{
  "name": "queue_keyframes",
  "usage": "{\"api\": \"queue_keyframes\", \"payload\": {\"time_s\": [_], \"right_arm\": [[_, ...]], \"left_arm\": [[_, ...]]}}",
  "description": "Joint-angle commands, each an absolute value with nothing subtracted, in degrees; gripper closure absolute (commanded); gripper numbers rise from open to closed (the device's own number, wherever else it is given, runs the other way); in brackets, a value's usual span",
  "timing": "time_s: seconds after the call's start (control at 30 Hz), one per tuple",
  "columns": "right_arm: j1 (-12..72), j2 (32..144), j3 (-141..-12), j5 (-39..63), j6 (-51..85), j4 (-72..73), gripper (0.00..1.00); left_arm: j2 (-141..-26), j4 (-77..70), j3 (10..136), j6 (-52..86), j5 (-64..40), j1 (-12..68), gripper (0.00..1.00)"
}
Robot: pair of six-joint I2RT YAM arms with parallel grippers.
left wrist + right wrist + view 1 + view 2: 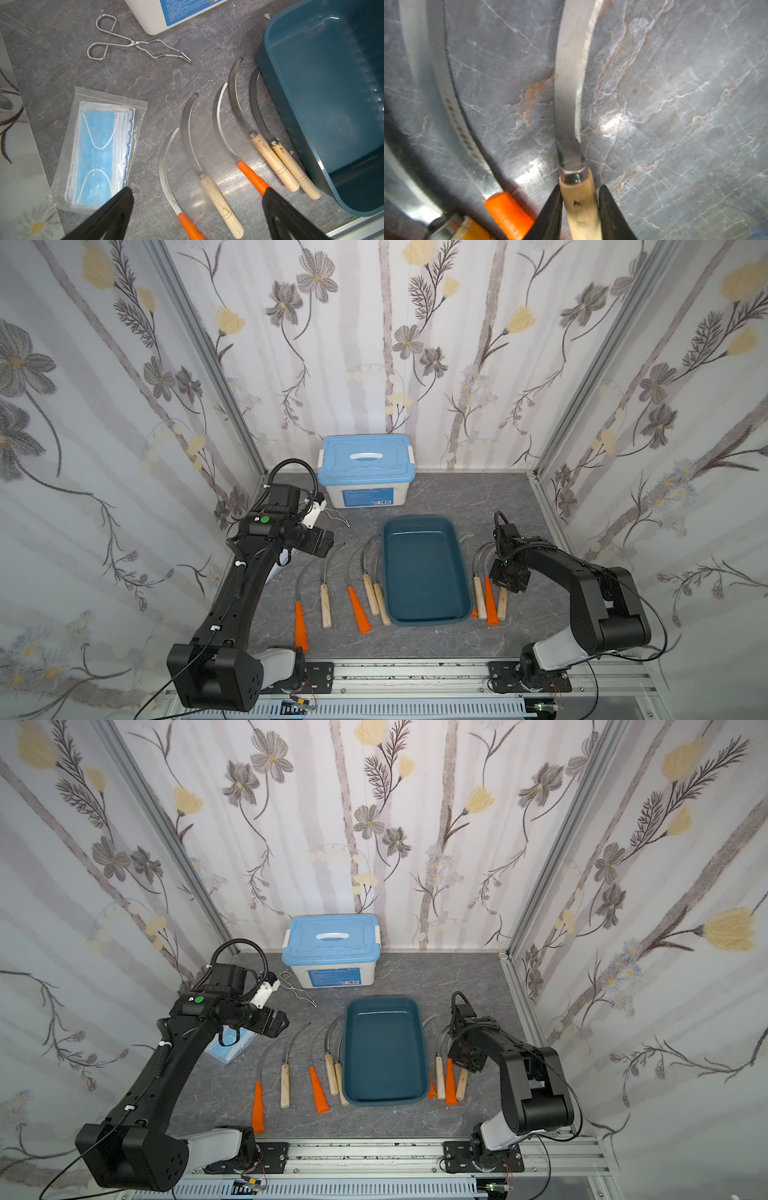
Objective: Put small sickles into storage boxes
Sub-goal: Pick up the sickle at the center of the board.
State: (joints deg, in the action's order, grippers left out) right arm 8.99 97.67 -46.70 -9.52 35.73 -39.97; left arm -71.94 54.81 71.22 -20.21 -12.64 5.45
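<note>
Right gripper (580, 188): jaws flank the pale handle of the wooden-handled sickle (571, 93) just behind its ferrule. One finger touches; whether the pinch is complete I cannot tell. Sickle lies flat on the tabletop (675, 104), long axis parallel to the long side of the teal tray (424, 572), which is near on this arm's left. Left gripper (197, 193) is spread wide and empty, left of the tray.

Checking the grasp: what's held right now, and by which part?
Left gripper: nothing. Right gripper: fingers flank a wooden-handled sickle at the handle, by its ferrule; clamping cannot be told.

Sickles (325, 605) lie both sides of the tray (422, 568).
</note>
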Motion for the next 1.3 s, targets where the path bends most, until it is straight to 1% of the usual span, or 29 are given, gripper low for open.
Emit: {"api": "queue_keyframes", "payload": {"time_s": [0.0, 0.13, 0.23, 0.37, 0.6, 0.77, 0.87, 1.27], "right_arm": [[8.97, 98.84, -47.13, -10.20, 35.12, -38.30, 0.68], [8.96, 98.53, -46.72, -10.25, 35.09, -38.14, 0.67], [8.95, 99.02, -46.34, -10.18, 35.08, -38.29, 0.68], [8.94, 99.20, -45.38, -9.67, 35.13, -37.71, 0.81], [8.99, 98.73, -44.65, -9.93, 35.50, -36.93, 0.82], [8.97, 96.82, -44.75, -11.22, 35.48, -37.26, 0.87], [8.96, 95.16, -45.40, -12.08, 35.12, -38.02, 0.88], [9.05, 88.88, -50.74, -13.00, 34.01, -43.72, 0.89]], "left_arm": [[-71.98, 55.11, 71.89, -21.27, -12.57, 5.49, 0.00], [-71.98, 55.20, 71.65, -21.36, -12.30, 5.46, 0.00], [-71.94, 55.20, 71.46, -21.36, -12.39, 5.45, 0.00], [-71.96, 55.04, 71.81, -21.27, -12.47, 5.45, 0.00], [-71.98, 55.20, 72.51, -21.27, -12.30, 5.49, 0.00], [-71.98, 55.37, 72.64, -21.09, -12.30, 5.45, 0.00], [-71.98, 55.46, 72.51, -21.01, -12.22, 5.47, 0.00], [-71.98, 55.60, 73.12, -20.65, -12.57, 5.45, 0.00]]}}
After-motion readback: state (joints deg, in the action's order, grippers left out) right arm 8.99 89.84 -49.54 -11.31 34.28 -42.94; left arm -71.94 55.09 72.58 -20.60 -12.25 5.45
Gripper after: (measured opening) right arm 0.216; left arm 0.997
